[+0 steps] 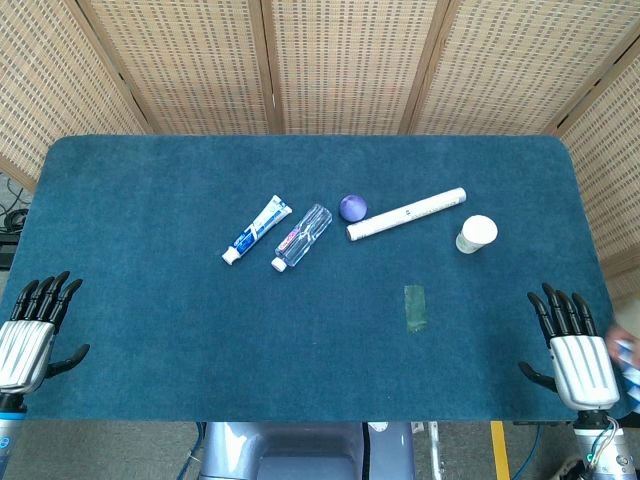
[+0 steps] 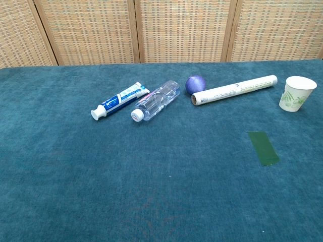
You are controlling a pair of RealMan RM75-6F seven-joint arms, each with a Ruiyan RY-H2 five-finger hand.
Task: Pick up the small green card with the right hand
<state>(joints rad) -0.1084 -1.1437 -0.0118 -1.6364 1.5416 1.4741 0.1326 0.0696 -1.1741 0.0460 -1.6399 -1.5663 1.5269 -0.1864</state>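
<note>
The small green card (image 1: pixel 415 307) lies flat on the blue table cloth, right of centre; the chest view shows the card (image 2: pixel 263 147) at its right side. My right hand (image 1: pixel 574 347) is held above the table's front right corner, fingers spread and empty, well to the right of the card and nearer the front edge. At the front left corner my left hand (image 1: pixel 32 331) is likewise spread and holds nothing. Neither hand appears in the chest view.
Behind the card lie a toothpaste tube (image 1: pixel 257 229), a clear plastic bottle (image 1: pixel 302 237), a purple ball (image 1: pixel 352 207) and a white roll (image 1: pixel 406 213). A paper cup (image 1: pixel 476 233) stands upright at the right. Woven screens close off the back.
</note>
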